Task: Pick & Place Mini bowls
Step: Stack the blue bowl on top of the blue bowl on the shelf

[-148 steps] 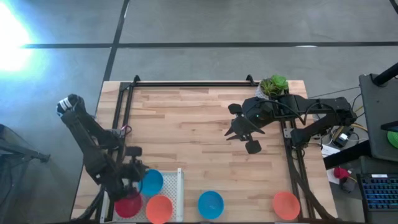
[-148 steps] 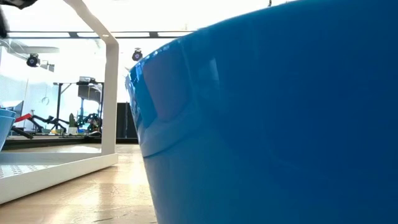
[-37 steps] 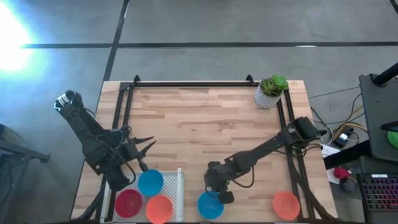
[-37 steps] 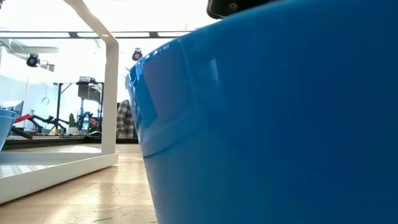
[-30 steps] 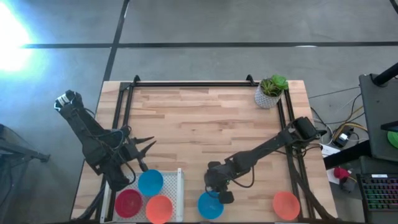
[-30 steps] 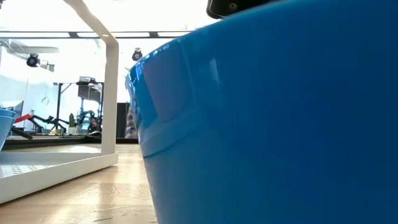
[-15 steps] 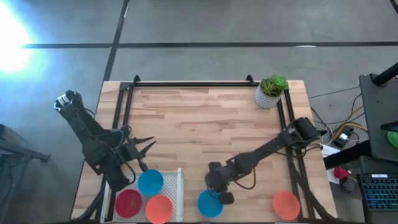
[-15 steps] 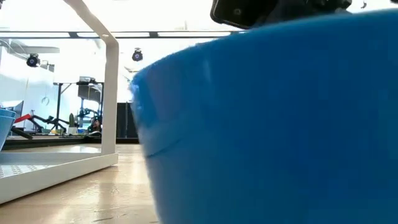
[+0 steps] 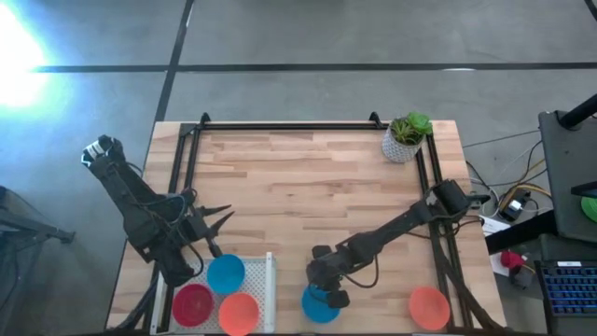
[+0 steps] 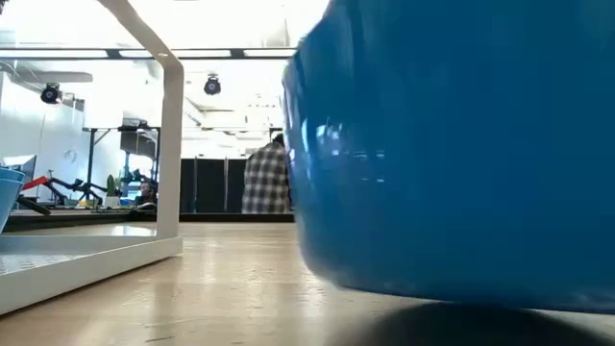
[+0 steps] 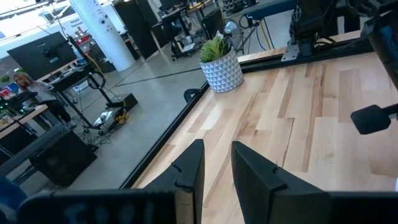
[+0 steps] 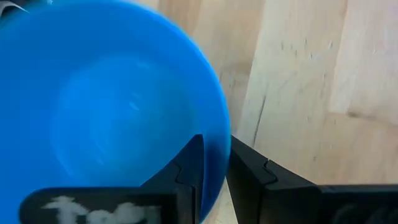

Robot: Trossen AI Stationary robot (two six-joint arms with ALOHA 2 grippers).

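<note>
Blue bowl [image 12: 112, 118] sits pinched in my right jaws [image 12: 214, 168]. One finger is inside the rim and one is outside, closed on its wall. From the low camera I see the bowl [image 10: 461, 144] tipped, with one edge off the counter [image 10: 211, 279]. From above, the right jaws [image 9: 328, 293] and that bowl [image 9: 319, 306] are at the near edge of the counter. My left jaws [image 9: 213, 222] are open and hold nothing. Right by them is a white tray [image 9: 270, 280] with another blue bowl [image 9: 226, 273], a red bowl [image 9: 193, 305] and an orange bowl [image 9: 240, 312]. One more orange bowl [image 9: 429, 307] lies well away from the right jaws.
</note>
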